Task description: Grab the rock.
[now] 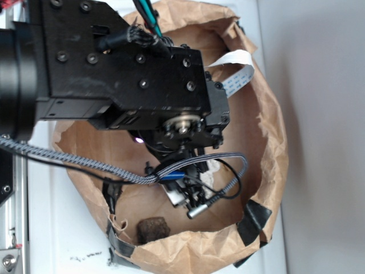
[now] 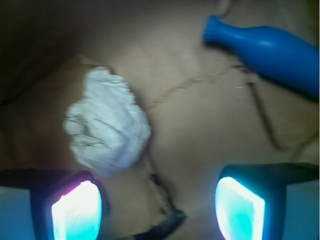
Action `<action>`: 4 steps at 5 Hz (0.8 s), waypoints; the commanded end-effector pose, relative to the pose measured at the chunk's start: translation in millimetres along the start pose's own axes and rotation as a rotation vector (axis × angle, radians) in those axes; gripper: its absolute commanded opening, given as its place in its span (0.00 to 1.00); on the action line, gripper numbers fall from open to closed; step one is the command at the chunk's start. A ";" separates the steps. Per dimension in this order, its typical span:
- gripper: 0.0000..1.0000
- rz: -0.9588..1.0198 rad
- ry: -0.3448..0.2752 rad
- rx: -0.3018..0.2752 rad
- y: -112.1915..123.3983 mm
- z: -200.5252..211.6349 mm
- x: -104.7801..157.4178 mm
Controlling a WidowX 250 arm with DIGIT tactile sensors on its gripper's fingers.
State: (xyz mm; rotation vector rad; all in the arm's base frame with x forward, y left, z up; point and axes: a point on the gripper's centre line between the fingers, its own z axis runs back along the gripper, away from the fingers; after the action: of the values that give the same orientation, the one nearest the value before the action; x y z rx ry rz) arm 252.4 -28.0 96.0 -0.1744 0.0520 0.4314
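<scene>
Rock (image 1: 153,229) near bag (image 1: 268,142) edge, apart from open pincer (image 2: 159,205).

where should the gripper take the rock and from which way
Probably from straight above, jaws closing across the two flatter side faces of the rock. It lies as a small blocky lump on the floor of the paper bag near the front wall, so a side approach looks blocked. The gripper is open, away from it.

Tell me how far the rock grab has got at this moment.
Nothing looks done yet. The rock lies untouched on the paper bag floor near the lower rim, apart from the arm. In hand: the claw is open with nothing between its pads, over bare paper beside the white wad, with a blue bottle farther off. Left: move over the rock, descend, close, lift.
</scene>
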 end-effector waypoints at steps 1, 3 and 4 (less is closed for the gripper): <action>1.00 -0.073 0.000 -0.049 -15.3 19.1 8.5; 1.00 -0.125 -0.094 -0.093 2.7 -4.5 -15.2; 1.00 -0.135 -0.141 -0.120 6.8 -18.0 -27.5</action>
State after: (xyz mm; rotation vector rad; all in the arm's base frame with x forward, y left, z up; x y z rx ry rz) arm 219.4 -37.4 70.4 -0.2552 -0.0781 0.3196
